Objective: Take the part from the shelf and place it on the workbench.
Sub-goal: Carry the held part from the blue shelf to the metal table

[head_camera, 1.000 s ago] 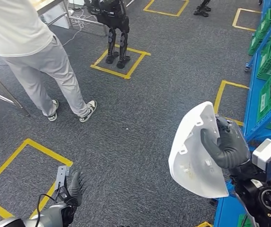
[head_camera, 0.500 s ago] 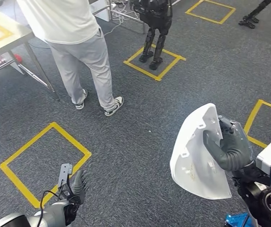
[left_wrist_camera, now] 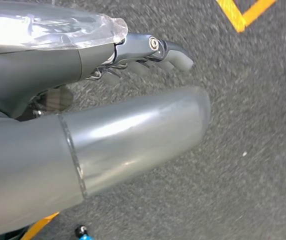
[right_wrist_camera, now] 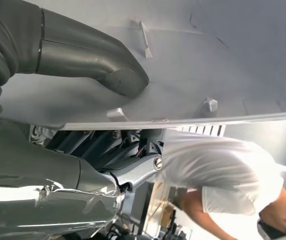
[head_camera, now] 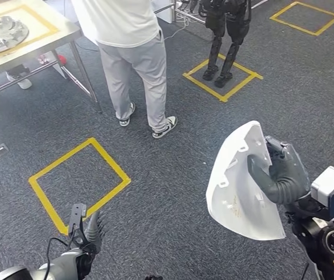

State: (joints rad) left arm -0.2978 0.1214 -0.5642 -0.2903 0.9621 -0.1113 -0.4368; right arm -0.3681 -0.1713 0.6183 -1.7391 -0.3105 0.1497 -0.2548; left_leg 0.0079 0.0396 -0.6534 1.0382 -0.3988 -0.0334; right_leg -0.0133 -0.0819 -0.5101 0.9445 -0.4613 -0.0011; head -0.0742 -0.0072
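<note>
The view has swung away from the blue shelf since a second ago; the table (head_camera: 46,32) now shows beyond a person (head_camera: 129,52). The right hand (head_camera: 282,178) grips the white part (head_camera: 237,186), carried above the floor. The left hand (head_camera: 90,236) hangs empty, fingers loosely apart. The carry is mid-way.

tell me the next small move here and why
Probably keep turning toward the workbench at upper left. The right hand grips the white shell part above carpet, well short of the table, and a person stands beside it, so approach with room.
</note>
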